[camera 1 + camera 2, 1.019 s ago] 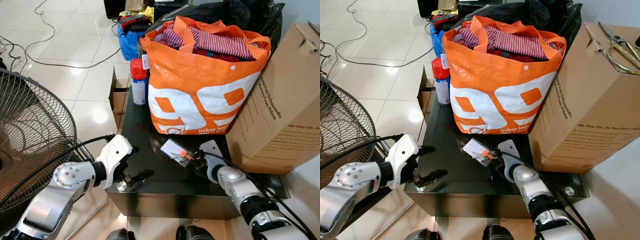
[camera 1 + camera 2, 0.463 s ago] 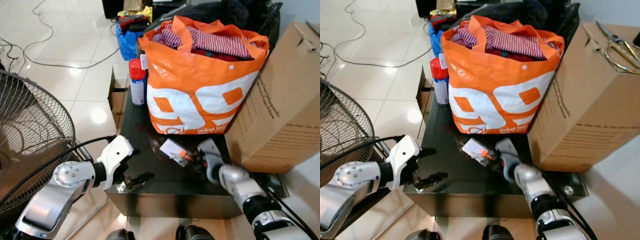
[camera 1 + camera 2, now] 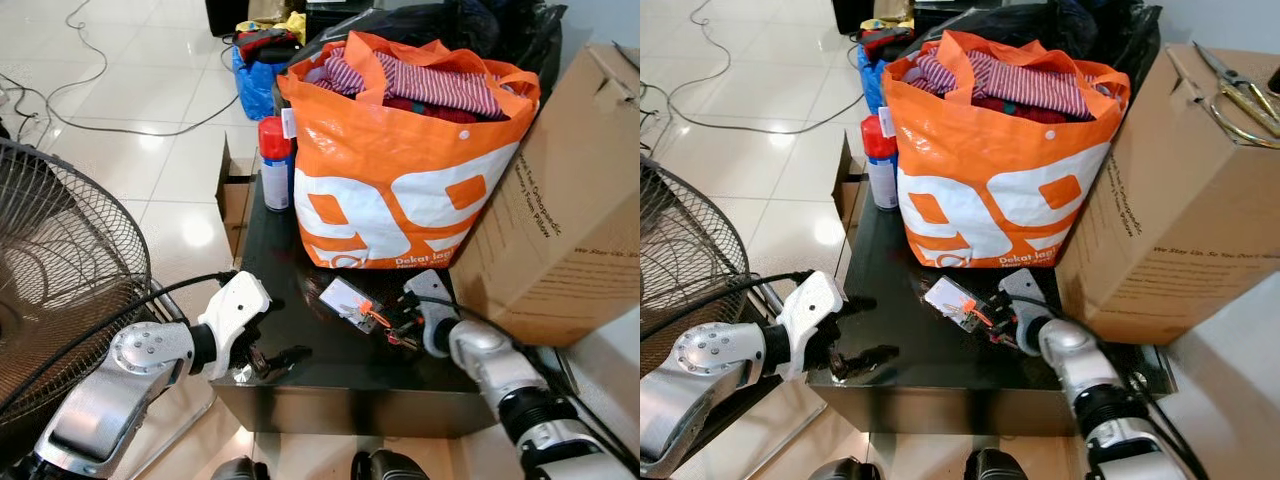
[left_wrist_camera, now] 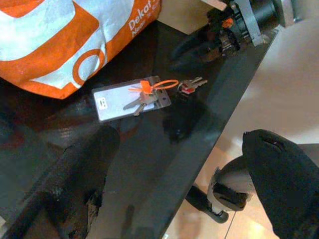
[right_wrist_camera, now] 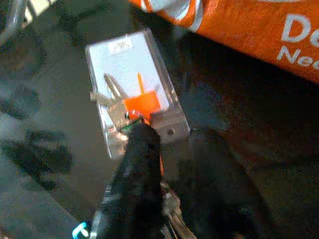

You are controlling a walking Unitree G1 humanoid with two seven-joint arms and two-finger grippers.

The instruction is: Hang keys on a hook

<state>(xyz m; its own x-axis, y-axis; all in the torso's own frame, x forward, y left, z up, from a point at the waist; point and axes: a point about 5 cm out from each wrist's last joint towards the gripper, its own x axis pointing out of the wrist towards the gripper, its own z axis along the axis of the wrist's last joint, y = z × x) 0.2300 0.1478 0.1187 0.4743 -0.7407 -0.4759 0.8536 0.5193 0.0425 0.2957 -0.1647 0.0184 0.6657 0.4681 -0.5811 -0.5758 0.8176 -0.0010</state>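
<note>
Two bunches of keys are seen on the black table, by a clear tag. The right gripper is poised beside them; its fingers are parted. The ring should be pinched squarely before lifting.

A lived-in home, mid-clutter.
A bag stuffed with clothes sat beside a box on a black counter, near a fan, over glossy tiled floor with trailing cables.

Keys on table, bag behind, box right, fan left.
</note>
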